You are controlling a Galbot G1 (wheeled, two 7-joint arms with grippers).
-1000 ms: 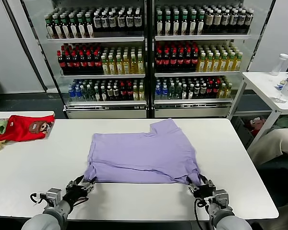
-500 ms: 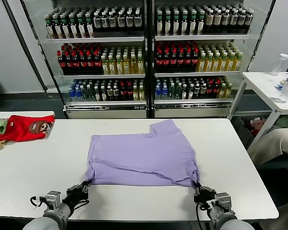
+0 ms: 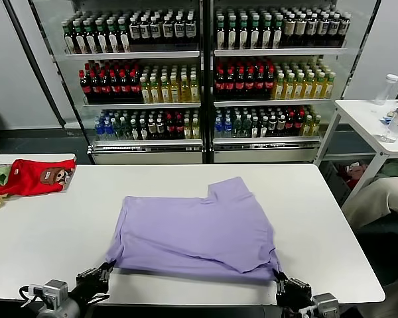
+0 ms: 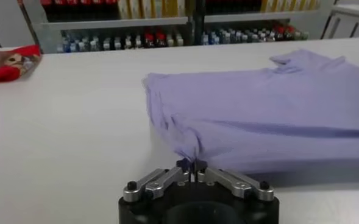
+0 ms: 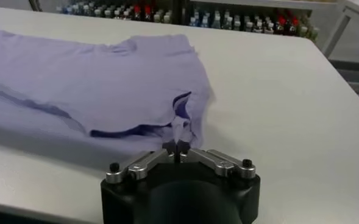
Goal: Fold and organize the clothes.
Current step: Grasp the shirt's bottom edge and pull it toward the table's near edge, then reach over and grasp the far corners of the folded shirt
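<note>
Both grippers clamp the T-shirt (image 3: 196, 228) at the table's (image 3: 46, 238) near edge: left gripper (image 4: 191, 164) on its left corner, right gripper (image 5: 177, 146) on its right, cloth stretching toward the far edge

No lettering is showing clearly enough to read anywhere. The bottles (image 3: 205, 73) behind the white table (image 3: 46, 232) are carrying labels too small to make out, and the lavender T-shirt (image 3: 192, 228) on that table is showing only its plain side.
</note>
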